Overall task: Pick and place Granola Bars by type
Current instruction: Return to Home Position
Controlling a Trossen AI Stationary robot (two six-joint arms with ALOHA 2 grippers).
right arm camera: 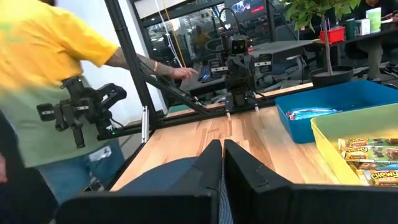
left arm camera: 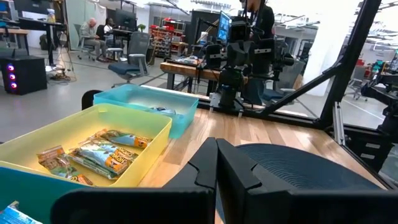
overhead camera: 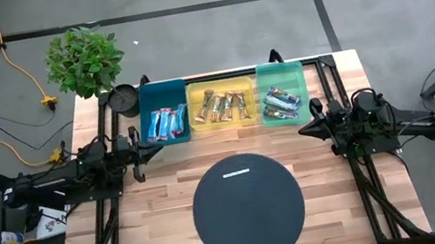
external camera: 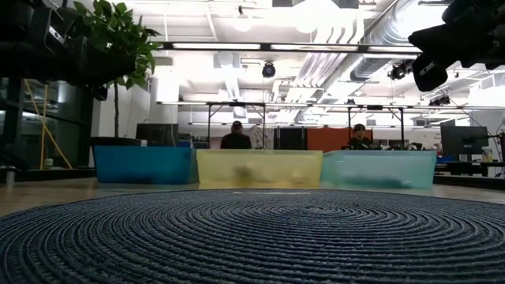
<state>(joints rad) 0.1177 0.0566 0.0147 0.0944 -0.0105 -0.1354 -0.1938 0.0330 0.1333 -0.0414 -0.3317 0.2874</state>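
Shut and empty, the left gripper [overhead camera: 152, 144] and right gripper [overhead camera: 307, 129] hover near the round dark woven mat [overhead camera: 249, 211], where a homeward swing might clip the teal plastic tray [overhead camera: 161, 96].

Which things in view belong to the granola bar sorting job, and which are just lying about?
Job: blue-wrapped granola bars in teal plastic tray; tan-wrapped bars in yellow tray; silvery bars in green tray; left gripper, right gripper, at the table's sides.
Lying about: round dark woven mat; potted leafy plant.
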